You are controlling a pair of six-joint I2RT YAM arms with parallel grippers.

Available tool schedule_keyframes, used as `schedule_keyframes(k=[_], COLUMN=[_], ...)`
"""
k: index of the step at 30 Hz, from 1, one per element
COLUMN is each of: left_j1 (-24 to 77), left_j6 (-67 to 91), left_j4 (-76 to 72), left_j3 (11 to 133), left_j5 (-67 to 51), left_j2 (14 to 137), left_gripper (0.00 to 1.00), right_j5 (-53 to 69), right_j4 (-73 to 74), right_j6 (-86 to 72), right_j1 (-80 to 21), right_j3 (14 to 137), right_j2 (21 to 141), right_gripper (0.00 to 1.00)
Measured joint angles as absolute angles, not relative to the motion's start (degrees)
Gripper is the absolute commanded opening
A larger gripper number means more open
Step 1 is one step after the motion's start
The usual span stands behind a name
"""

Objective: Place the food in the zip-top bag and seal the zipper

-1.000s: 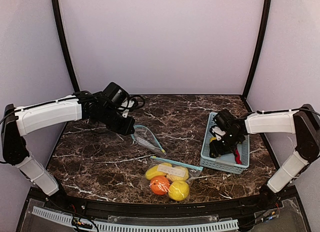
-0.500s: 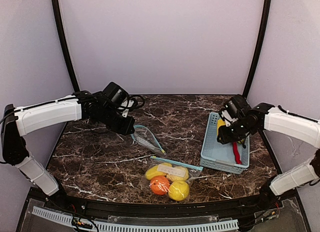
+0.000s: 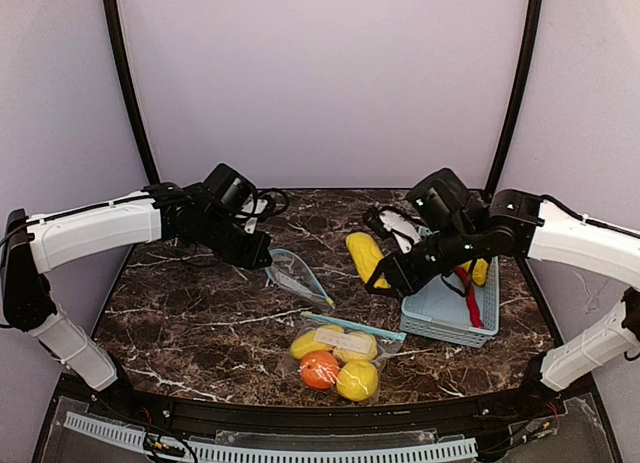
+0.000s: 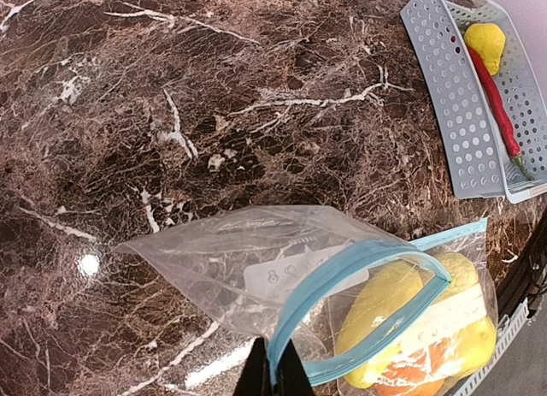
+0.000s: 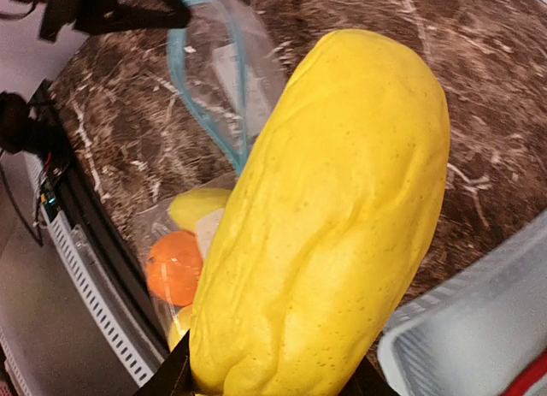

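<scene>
The right claw (image 3: 392, 271), jaws half-spread around a long glossy yellow fruit (image 5: 325, 208), holds it aloft. Below to its left, the left claw (image 4: 273, 375), pinched fully closed, lifts the blue zipper rim (image 4: 342, 263) of a clear plastic zip-top bag (image 4: 197, 255) that is still empty. Right of the carrying claw, a pale blue slatted basket (image 3: 440, 321) contains a slim red chili (image 4: 496, 105) and a small yellow fruit (image 4: 485, 41). Entering crosswise, the long fruit could snag the narrow mouth and tear the rim free.

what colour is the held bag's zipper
The zipper is light blue, clearest in the left wrist view.
</scene>
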State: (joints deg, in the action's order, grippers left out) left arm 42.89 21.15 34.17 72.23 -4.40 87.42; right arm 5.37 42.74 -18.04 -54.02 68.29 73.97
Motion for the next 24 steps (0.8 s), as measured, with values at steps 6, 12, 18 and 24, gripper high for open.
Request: schedule_keyframes(k=[6,12,18,24], left_j1=[42.92,43.00,43.31,43.66], left_j6=[21.23,20.43,18.41,16.19], left_j4=[33.87,33.06,31.48,29.82], left_j3=[72.20,71.92,70.74,68.88], left_j5=[-5.10,-5.45,-6.96,-9.13], left_j2=[87.39,87.39,87.20,86.56], left_gripper=[0.01,0.01,0.01,0.01], right_j5=[13.63,18.37,23.05,28.01], right_j4=[40.18,39.88,39.83,40.18], right_j6=[-16.73,-16.93,-18.63,-20.38], right_j1=[-61.01,-61.21,-59.37,-55.48], right_j3=[75.22,80.29,84.18,86.78], right_j2=[84.29,92.33,97.91,102.52], right_gripper=[0.25,0.25,0.23,0.22])
